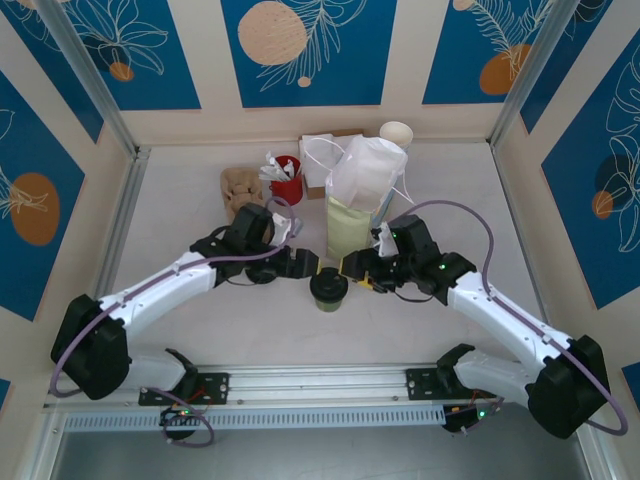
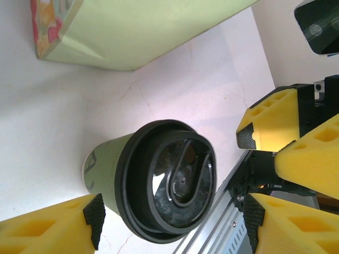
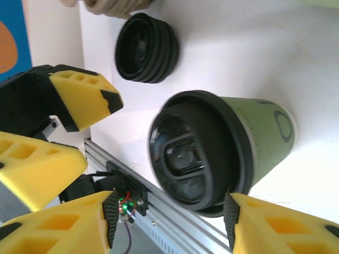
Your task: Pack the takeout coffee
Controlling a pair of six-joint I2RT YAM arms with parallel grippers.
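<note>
Two claws, both partly open. We see the takeout coffee (image 1: 329, 288) upright on the table (image 1: 250, 335), black lid (image 2: 167, 180) on, just in front of the pale green bag (image 1: 347, 232). The left gripper (image 1: 303, 266) is just beside it on the left and the right gripper (image 1: 356, 268) on the right. On both wrist cameras the cup sits between that arm's yellow fingers (image 2: 47, 230) (image 3: 286, 233). We can't tell if any pad touches it. A stack of black lids (image 3: 147, 48) lies near.

Pretty bright, even light from above, soft shadows only. Wrist shots look sharp, some glare on the black lid (image 2: 159, 185).
</note>
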